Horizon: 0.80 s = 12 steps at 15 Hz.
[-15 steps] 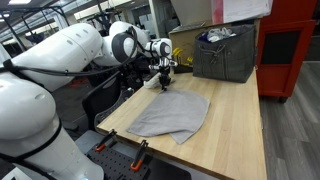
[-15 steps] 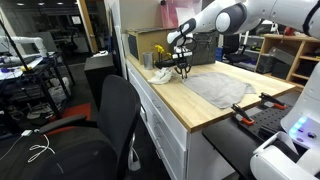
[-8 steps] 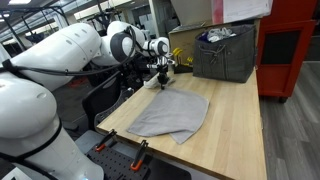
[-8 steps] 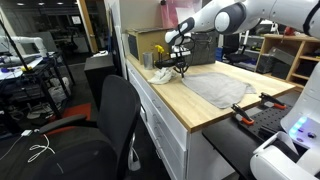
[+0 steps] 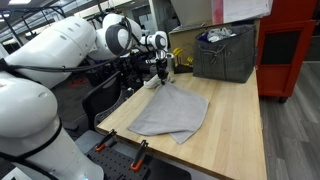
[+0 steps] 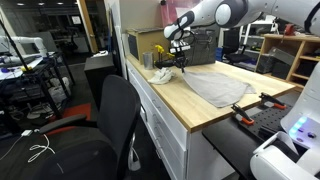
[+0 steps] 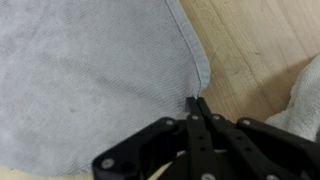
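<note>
A grey cloth lies spread out on the light wooden table; it also shows in the other exterior view and fills most of the wrist view. My gripper is shut on the cloth's far corner and holds that corner lifted above the table. In the wrist view the black jaws are closed together pinching the cloth's hemmed edge. In an exterior view the gripper hangs over the table's far end, with the cloth draped down from it.
A dark grey bin stands at the back of the table. A white crumpled cloth lies near the gripper; it shows at the right edge of the wrist view. A black office chair stands beside the table.
The gripper has risen from the table with the cloth's corner pinched in it, pulling that corner up.
</note>
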Tool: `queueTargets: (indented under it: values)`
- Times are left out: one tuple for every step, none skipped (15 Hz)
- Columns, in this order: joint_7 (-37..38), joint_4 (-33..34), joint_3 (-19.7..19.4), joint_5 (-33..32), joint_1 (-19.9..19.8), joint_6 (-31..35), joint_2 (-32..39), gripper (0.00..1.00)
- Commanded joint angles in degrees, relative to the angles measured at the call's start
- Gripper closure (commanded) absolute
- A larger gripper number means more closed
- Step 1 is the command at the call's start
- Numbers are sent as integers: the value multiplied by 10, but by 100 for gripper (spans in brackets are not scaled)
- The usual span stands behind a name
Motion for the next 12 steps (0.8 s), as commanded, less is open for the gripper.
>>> queueTargets:
  values:
    - [-2, -90, 4, 13, -11, 5, -74, 99]
    - [-9, -111, 7, 18, -17, 6, -90, 99]
    - [-16, -132, 10, 23, -21, 7, -107, 99]
    - [-23, -157, 12, 28, -26, 9, -126, 99]
    - [-31, -182, 15, 34, -32, 12, -144, 99]
    - [-41, -207, 16, 40, -36, 13, -163, 99]
    - [-50, -230, 17, 47, -42, 18, -181, 99]
    - [-52, -253, 15, 53, -46, 22, -197, 99]
    - [-55, -275, 13, 57, -49, 23, -212, 99]
    - [-53, -293, 10, 61, -52, 27, -223, 99]
    - [-50, -312, 7, 64, -55, 30, -235, 99]
    - [-49, -333, 5, 67, -59, 34, -247, 99]
